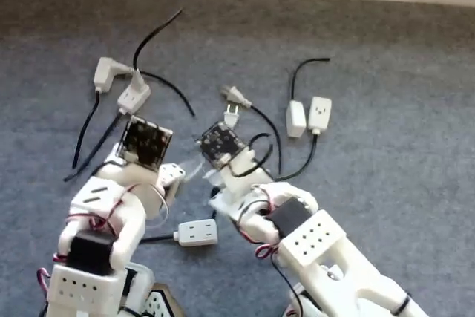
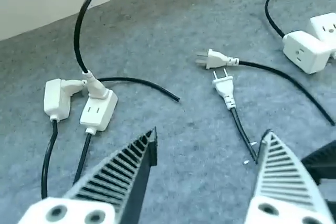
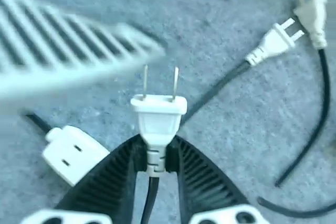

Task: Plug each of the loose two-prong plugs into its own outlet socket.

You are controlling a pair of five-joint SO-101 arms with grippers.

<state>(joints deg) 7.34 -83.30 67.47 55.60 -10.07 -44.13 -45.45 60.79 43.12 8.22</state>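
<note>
Right jaws are clamping white plastic two-prong plug (image 3: 157, 114) by its neck, prongs ahead, prob. for straight insertion; left jaws are gaping, empty.

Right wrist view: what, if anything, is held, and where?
The right gripper holds a white two-prong plug at its narrow base, where the cord leaves.

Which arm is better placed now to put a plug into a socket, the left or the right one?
Right. The right tool is shut on a white plastic two-prong plug, prongs pointing forward, and a white outlet socket lies nearby. The left tool is open and empty.
</note>
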